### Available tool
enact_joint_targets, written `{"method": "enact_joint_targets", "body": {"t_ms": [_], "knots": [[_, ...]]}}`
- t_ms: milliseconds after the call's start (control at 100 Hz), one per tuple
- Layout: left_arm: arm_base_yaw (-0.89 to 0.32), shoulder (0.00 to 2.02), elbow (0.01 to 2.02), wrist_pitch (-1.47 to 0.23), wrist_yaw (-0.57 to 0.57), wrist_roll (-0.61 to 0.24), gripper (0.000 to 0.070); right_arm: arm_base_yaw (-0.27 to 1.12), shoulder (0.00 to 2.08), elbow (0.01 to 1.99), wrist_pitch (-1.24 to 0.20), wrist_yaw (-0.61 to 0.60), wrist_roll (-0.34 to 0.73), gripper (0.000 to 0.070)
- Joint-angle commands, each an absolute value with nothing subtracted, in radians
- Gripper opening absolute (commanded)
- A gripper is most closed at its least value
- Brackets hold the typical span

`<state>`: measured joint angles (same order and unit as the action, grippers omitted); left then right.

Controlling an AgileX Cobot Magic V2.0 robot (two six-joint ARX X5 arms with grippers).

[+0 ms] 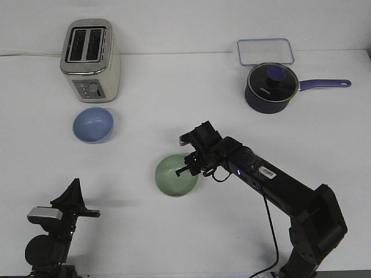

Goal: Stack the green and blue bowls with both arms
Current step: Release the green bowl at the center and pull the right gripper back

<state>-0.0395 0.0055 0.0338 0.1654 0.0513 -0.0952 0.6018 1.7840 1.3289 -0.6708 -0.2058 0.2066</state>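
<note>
While the green bowl [175, 175] sits near mid-tabletop [174, 87], the right end effector [189, 166] hangs at its rim, grip width unreadable. Blue bowl [93, 124] waits well apart, just in front of the toaster [90, 59]. Left end effector [87, 213] rests low, shut, though nearer the blue.

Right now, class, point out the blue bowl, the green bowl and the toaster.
blue bowl [93, 124], front view, inner hollow.
green bowl [173, 176], front view, inside, left of the fingers.
toaster [95, 72], front view, cream side panel.
</note>
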Motion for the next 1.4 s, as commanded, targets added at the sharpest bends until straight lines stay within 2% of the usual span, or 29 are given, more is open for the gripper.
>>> {"method": "enact_joint_targets", "body": {"t_ms": [0,130,320,530,760,990,1260,1390], "knots": [[-0.039,0.003,0.014,0.179,0.051,-0.088,0.0012,0.611,1.804,1.347,-0.672,-0.206,0.21,0.0],[-0.039,0.003,0.014,0.179,0.051,-0.088,0.0012,0.611,1.804,1.347,-0.684,-0.207,0.212,0.0044],[-0.039,0.003,0.014,0.179,0.051,-0.088,0.0012,0.611,1.804,1.347,-0.684,-0.209,0.217,0.0322],[-0.039,0.003,0.014,0.179,0.051,-0.088,0.0012,0.608,1.8,1.348,-0.684,-0.208,0.233,0.0512],[-0.039,0.003,0.014,0.179,0.051,-0.088,0.0012,0.555,1.715,1.349,-0.686,-0.208,0.226,0.0522],[-0.039,0.003,0.014,0.179,0.051,-0.088,0.0012,0.414,1.53,1.349,-0.707,-0.201,0.173,0.0522],[-0.039,0.003,0.014,0.179,0.051,-0.088,0.0012,0.249,1.307,1.348,-0.763,-0.043,0.045,0.0522],[-0.039,0.003,0.014,0.179,0.051,-0.088,0.0012,0.197,1.23,1.336,-0.778,-0.019,0.009,0.0521]]}}
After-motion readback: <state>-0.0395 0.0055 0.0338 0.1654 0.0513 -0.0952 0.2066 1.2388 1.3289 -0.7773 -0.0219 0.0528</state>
